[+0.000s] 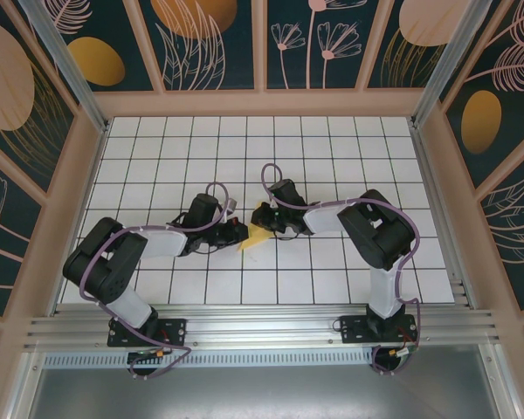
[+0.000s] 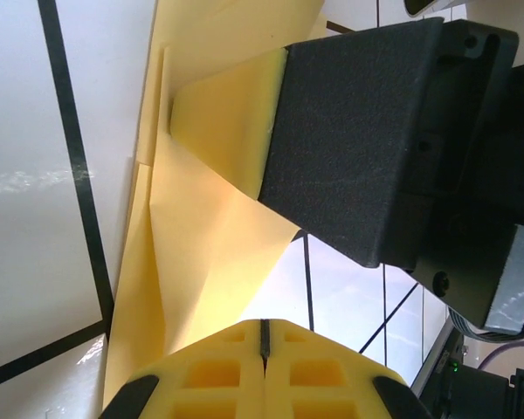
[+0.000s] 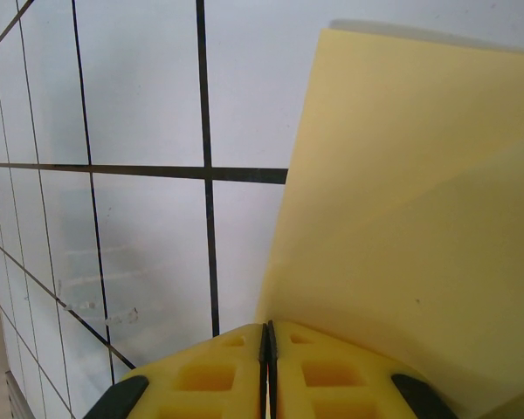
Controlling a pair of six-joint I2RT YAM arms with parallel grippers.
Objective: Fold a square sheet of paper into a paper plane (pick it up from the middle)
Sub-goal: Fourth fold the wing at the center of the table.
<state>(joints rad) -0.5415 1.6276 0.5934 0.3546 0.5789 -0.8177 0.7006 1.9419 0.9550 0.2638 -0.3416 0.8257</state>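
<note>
I find the yellow sheet of paper (image 1: 257, 236) near the middle of the white gridded surface (image 1: 332, 157), held between the two arms where they meet in the overhead view. It is no longer flat: from above it reads as a small, pointed, roughly triangular shape. On the left wrist camera the sheet (image 2: 201, 262) shows a raised crease, with overlapping layers along its left edge. The left end effector (image 1: 237, 232) has its yellow fingertips (image 2: 236, 367) pressed together with only a thin dark line between them, and the paper runs down into that line, so I record it as clamped on the sheet. A black housing (image 2: 367, 148) from the other arm sits just above the paper in that view. The right end effector (image 1: 267, 220) is likewise closed (image 3: 268, 345), and the sheet (image 3: 402, 218) rises from its fingers as a smooth, plain, tilted panel above the tiles.
</note>
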